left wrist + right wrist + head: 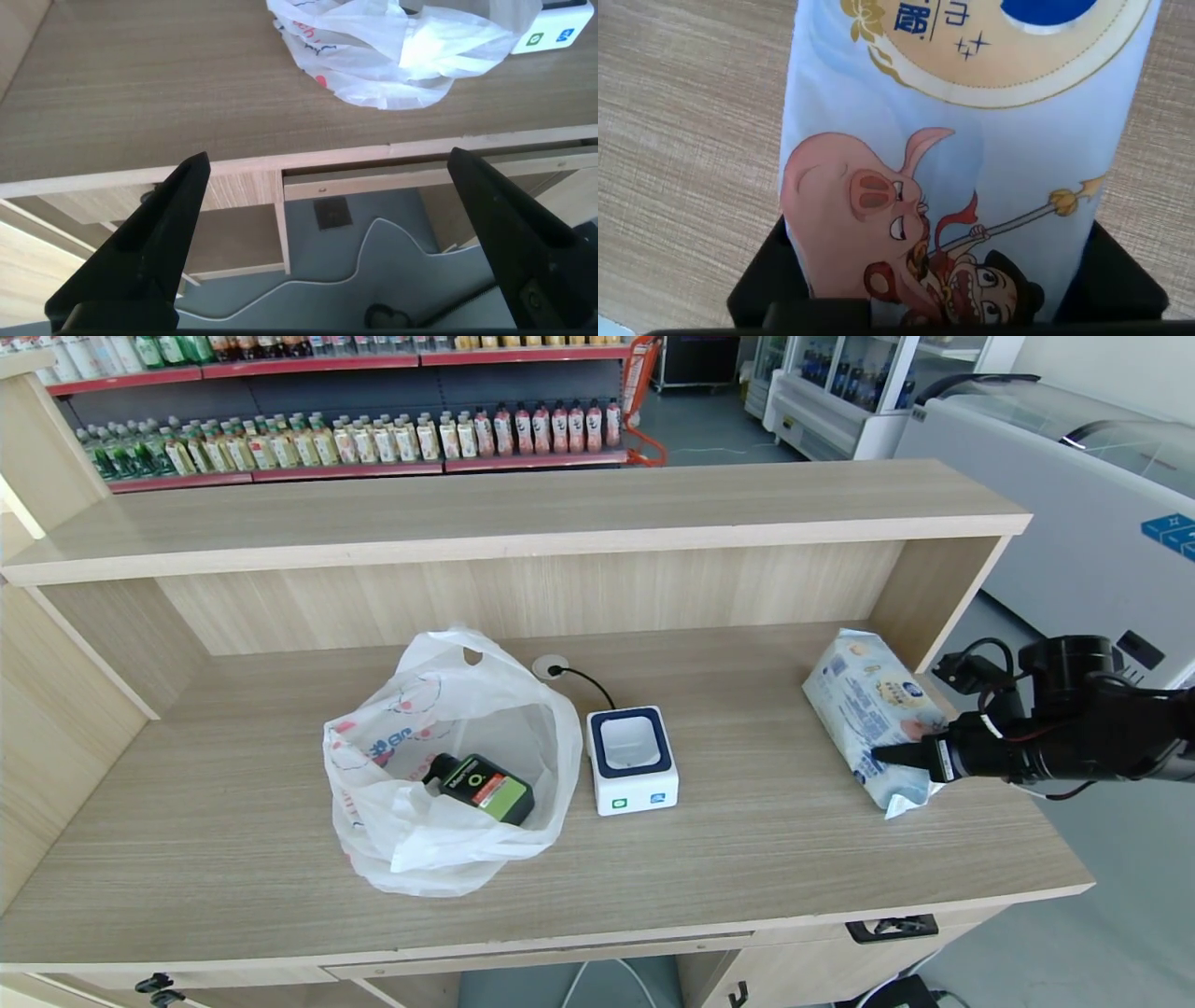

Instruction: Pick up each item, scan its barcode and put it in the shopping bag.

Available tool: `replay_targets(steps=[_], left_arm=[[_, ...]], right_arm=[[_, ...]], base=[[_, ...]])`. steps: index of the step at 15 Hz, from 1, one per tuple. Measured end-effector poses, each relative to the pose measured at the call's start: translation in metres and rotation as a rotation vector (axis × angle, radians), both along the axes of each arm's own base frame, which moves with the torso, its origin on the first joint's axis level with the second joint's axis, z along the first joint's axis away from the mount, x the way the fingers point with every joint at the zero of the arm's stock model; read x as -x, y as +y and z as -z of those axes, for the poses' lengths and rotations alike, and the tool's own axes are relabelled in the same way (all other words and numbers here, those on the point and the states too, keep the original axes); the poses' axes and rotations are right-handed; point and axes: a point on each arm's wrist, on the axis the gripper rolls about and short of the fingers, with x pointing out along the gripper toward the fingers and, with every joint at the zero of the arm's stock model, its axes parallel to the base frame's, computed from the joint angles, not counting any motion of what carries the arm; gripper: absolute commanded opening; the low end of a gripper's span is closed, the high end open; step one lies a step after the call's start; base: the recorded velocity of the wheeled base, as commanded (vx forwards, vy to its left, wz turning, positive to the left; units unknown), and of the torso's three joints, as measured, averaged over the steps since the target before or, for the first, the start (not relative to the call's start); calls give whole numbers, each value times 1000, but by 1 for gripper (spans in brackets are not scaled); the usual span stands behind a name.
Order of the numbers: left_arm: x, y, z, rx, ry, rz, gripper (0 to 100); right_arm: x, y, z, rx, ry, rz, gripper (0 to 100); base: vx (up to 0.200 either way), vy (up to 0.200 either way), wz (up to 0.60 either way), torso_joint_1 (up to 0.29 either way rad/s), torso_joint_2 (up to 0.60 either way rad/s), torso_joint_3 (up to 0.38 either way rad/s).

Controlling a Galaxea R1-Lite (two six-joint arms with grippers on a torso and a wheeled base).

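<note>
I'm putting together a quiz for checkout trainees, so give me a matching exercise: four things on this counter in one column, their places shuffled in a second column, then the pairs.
Things
1. shopping bag
2. green and black item
3. scanner
4. wipes pack

Places
A. in the right gripper, at the right end of the counter
B. middle of the counter, cable running behind it
C. inside the bag
D. left of the scanner, mouth open

Pairs: 1-D, 2-C, 3-B, 4-A
</note>
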Motion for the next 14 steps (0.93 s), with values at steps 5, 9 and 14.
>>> replay_targets(steps=[5,9,14], left_arm=[[0,0,0,0,0,0,100],[0,0,0,0,0,0,100],[0,0,0,0,0,0,100]], right_arm=[[5,0,-10,6,-17,6,0],[32,5,-45,-8,-96,-28,0],[100,17,-91,-76,-233,-157,0]], base=[[0,0,0,0,0,0],[0,0,0,0,0,0],[0,0,0,0,0,0]])
